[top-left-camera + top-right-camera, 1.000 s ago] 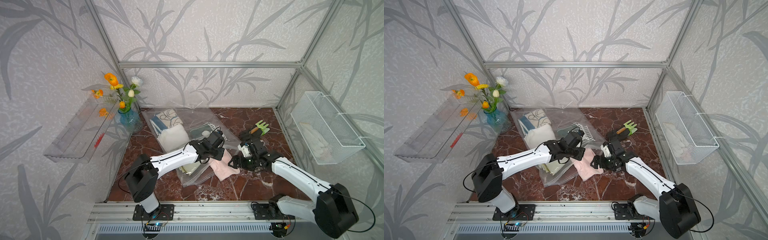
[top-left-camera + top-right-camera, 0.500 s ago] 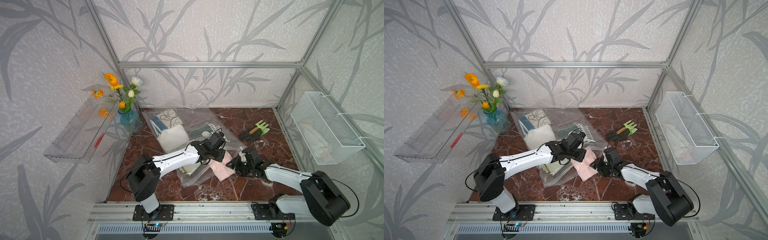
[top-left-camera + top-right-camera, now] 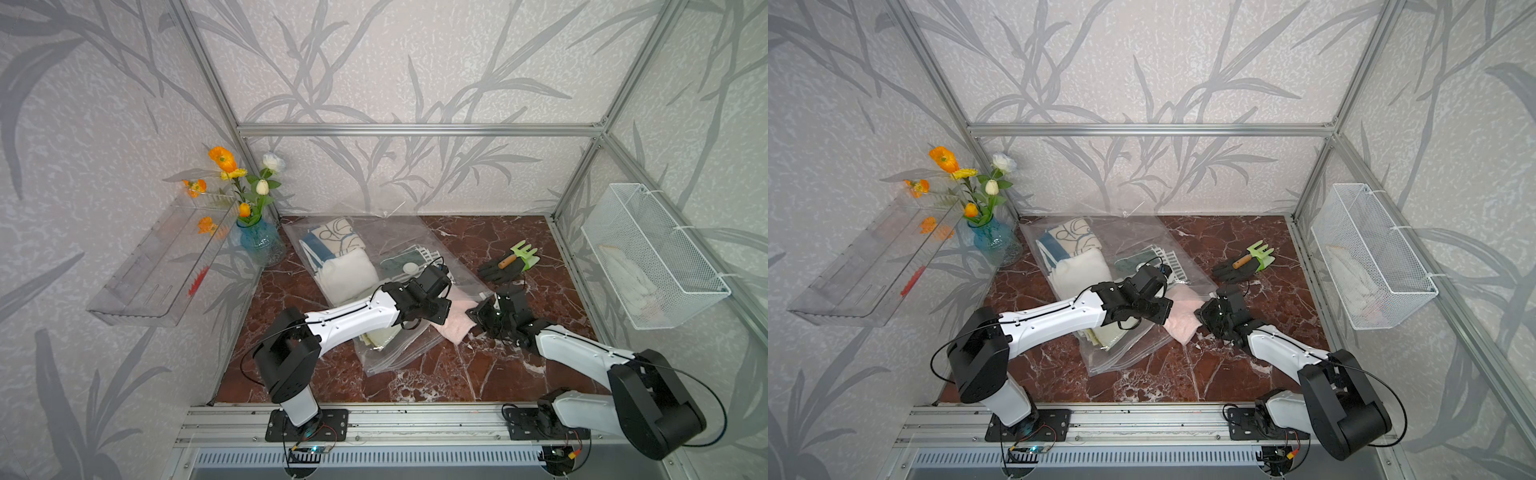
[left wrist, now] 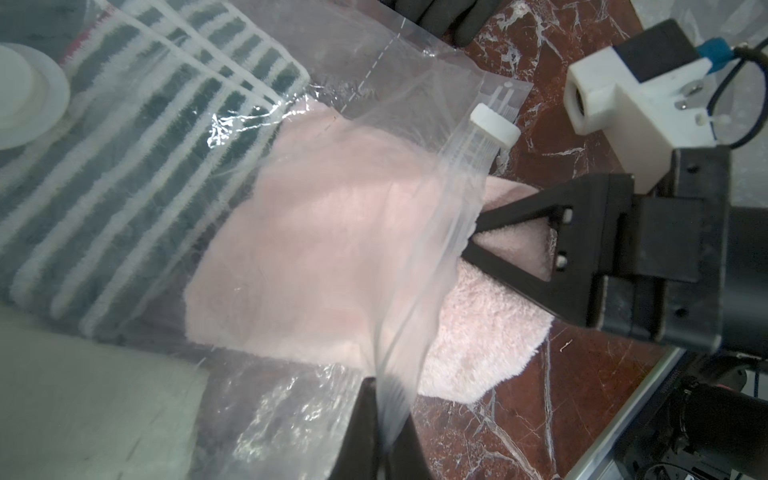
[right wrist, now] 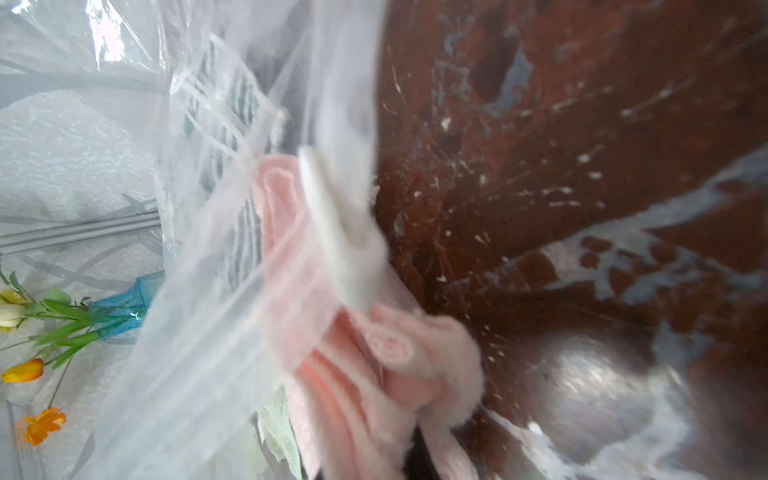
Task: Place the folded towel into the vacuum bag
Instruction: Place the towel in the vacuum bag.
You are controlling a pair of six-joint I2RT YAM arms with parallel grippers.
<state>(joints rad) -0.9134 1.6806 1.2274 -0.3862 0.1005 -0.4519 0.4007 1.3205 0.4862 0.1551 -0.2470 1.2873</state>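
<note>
Surface: red-brown marble tabletop (image 3: 457, 374), veined white. Enclosure: walls (image 3: 415, 62) papered in a grey leaf print, aluminium frame (image 3: 415, 129). On the left arm's side are a clear shelf (image 3: 158, 266) and a blue vase (image 3: 255, 241) of flowers. On the right arm's side are a white wire basket (image 3: 665, 266) and a black glove (image 3: 498, 268) on the marble.

Vacuum bag (image 3: 399, 232): clear, crinkled, lying flat; round white valve (image 4: 25, 99), white slider (image 4: 494, 124) at the mouth, striped cloth (image 4: 124, 137) inside.

Pink towel (image 4: 478, 340): fluffy, folded, mostly inside the mouth, the rest out on the marble.

Left gripper (image 4: 384, 399): jaws pinched on the bag's lip.

Right gripper (image 4: 473, 241): jaws closed on the towel's outer edge.
</note>
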